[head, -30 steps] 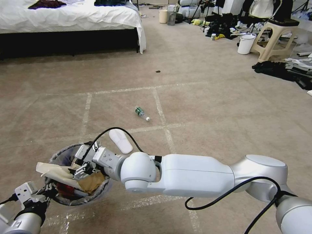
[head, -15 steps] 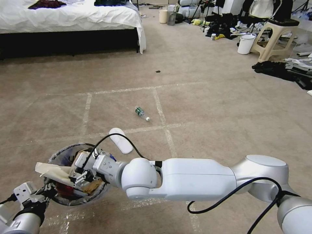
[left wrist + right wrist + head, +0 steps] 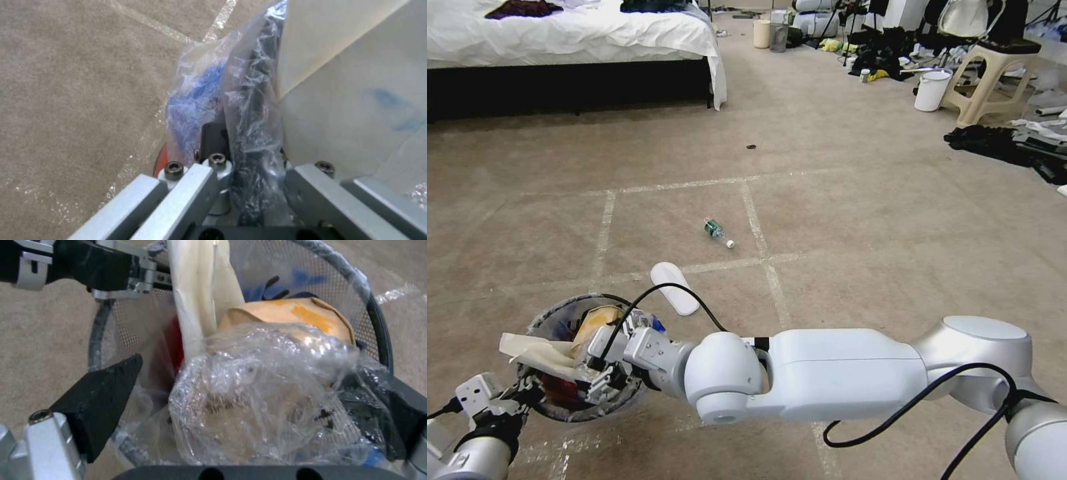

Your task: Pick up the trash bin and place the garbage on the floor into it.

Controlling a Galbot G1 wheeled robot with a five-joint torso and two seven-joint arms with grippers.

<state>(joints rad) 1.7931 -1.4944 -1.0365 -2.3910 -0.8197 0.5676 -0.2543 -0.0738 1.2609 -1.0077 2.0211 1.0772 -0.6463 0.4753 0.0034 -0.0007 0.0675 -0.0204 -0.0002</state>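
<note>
Holding the trash bin (image 3: 554, 327) at lower left, our left gripper (image 3: 249, 186) clamps its rim; right gripper (image 3: 249, 400), spread open, hovers over the contents. Deposit step, we judge; next, the bottle (image 3: 717, 232) and the white sole (image 3: 675, 288) at mid-frame.

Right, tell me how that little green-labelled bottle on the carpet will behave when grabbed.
The bottle lies on its side, so a nudge would probably roll it. It looks like small, empty, thin plastic, so it is likely light and may dent under a firm pinch. Its smooth round body could slip from the hand.
</note>
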